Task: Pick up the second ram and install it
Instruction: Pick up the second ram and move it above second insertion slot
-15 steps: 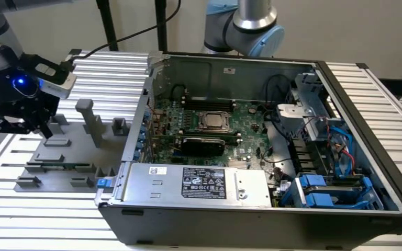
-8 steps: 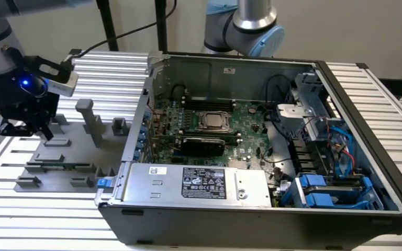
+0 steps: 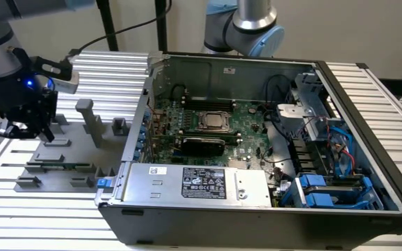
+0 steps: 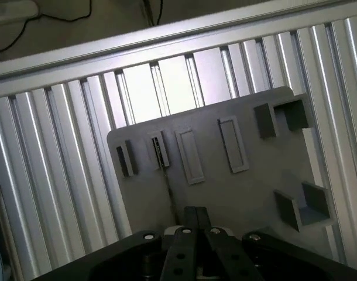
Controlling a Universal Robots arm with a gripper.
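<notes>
We're on the approach: jaws pressed together, empty, hovering above the second ram point(image 3: 58, 166); grasping it calls for parting them.

Grey fixture plate point(image 4: 225, 193); ribbed silver table point(image 4: 50, 175); green motherboard point(image 3: 248, 118); black pincer point(image 4: 197, 215).

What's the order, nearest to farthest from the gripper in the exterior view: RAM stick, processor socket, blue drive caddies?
1. RAM stick, lying close to the gripper, at the exterior view's left.
2. Processor socket, middle of the open computer case.
3. Blue drive caddies, case's corner at the exterior view's right.
</notes>
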